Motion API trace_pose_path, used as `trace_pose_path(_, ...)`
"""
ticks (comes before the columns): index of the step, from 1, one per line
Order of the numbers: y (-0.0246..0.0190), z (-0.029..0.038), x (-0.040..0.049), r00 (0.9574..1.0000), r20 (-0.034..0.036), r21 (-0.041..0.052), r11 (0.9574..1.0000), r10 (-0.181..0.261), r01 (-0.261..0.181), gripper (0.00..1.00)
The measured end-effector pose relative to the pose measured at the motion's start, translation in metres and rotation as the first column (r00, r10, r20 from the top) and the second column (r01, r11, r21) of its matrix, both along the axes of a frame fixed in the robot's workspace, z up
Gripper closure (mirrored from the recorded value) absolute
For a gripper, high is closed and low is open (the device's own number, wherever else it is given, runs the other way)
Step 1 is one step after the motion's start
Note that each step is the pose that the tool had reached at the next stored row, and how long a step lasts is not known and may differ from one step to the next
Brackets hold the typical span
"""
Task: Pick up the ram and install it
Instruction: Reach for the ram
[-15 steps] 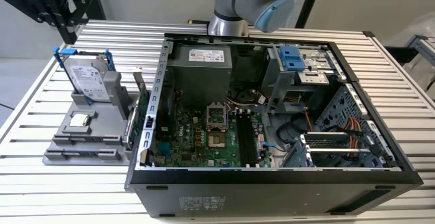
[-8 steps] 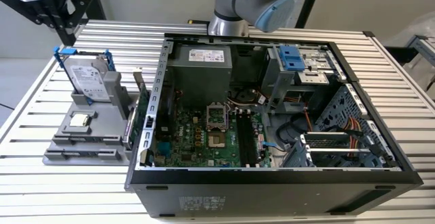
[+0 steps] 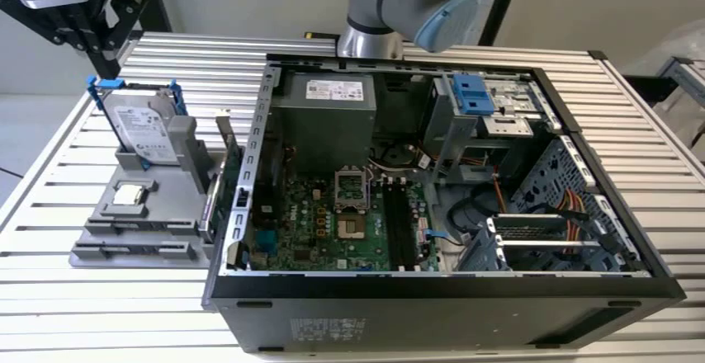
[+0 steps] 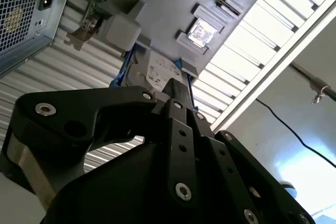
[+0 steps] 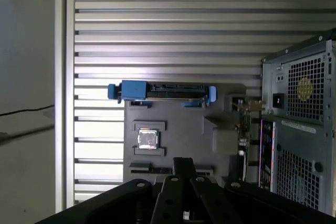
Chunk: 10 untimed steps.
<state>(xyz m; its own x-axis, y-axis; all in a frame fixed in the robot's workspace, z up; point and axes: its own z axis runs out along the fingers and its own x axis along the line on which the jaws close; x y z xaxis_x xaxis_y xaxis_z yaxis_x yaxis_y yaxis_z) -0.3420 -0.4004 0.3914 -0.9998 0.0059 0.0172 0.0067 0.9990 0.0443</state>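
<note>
above the grey parts holder (image 5: 173, 129), the end effector (image 5: 184, 162) hung with its fingers pressed together. nothing could be seen pinched between them in either wrist view. the ram (image 5: 149, 170) appeared to be the thin dark strip seated on edge in the holder's slot well below the fingertips. it sat across the processor chip (image 5: 147, 139) from the hard drive (image 5: 163, 92) in its blue caddy, though it was too slim to be sure of. in the exterior view the open computer case (image 3: 441, 297) lay on the slatted counter (image 3: 111, 313) beside the holder. the black memory slots (image 3: 399, 223) on the motherboard (image 3: 319, 223) looked empty. by that reading, neither the pick-up nor the installing was done.
</note>
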Motion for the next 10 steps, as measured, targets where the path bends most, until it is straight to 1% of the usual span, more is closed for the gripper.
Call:
trace_pose_path(5, -0.0043, -0.0001, -0.0001, 1.0000, 0.0000, 0.0002, 1.0000, 0.000, 0.000, 1.00)
trace_pose_path(10, -0.0075, -0.0002, -0.0003, 1.0000, 0.0000, 0.0003, 1.0000, 0.000, 0.000, 1.00)
